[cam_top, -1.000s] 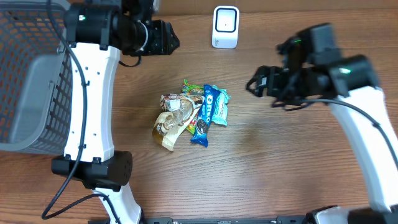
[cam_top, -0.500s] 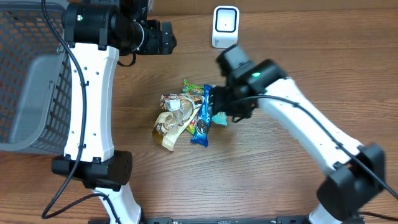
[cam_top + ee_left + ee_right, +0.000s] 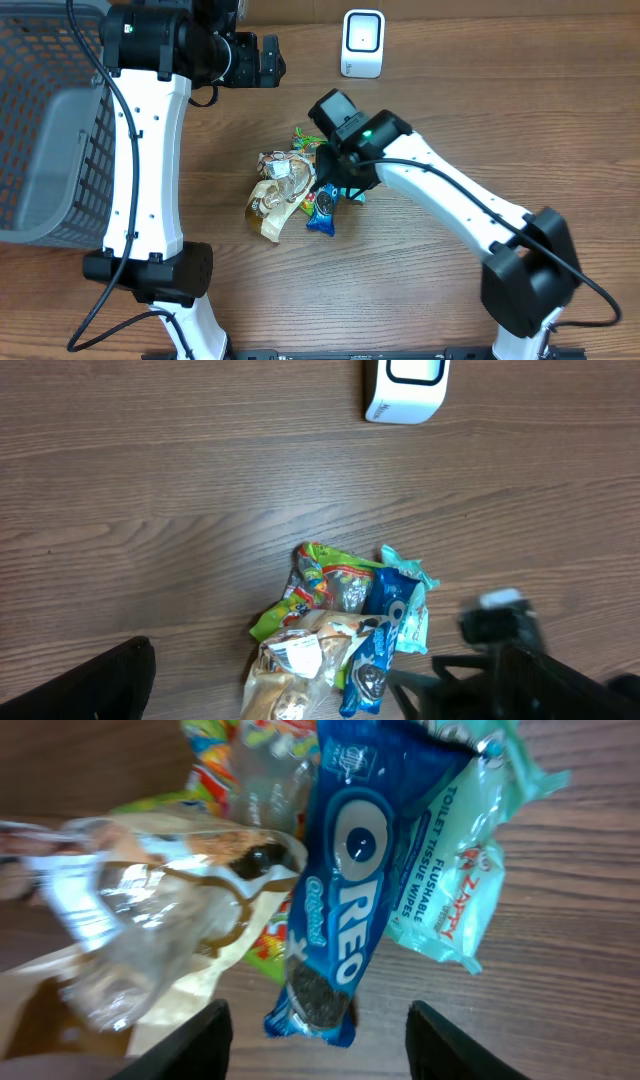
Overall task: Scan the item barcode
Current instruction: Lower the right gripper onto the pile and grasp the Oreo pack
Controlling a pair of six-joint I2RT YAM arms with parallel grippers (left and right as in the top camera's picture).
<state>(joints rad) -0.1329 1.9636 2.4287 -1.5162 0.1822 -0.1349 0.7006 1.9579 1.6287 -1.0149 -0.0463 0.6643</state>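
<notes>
Right pincer [image 3: 325, 1045] spread, above Oreo pack [image 3: 340, 910] in snack pile [image 3: 280, 195] at bench [image 3: 520, 80] middle, not pinching yet. Left pincer [image 3: 262, 60] near far edge, state: open, empty. Pick, carry to scanner [image 3: 362, 42], scan all pending.

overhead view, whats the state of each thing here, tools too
left tool, open, holding nothing
right tool, open, above the oreo pack, not closed on it
oreo pack, lying flat, overlapping the wipes pack, not gripped
wipes pack, lying flat, partly under the oreo pack
clear snack bag, crumpled, beside the oreo pack
scanner, upright, nothing held up to it
</notes>
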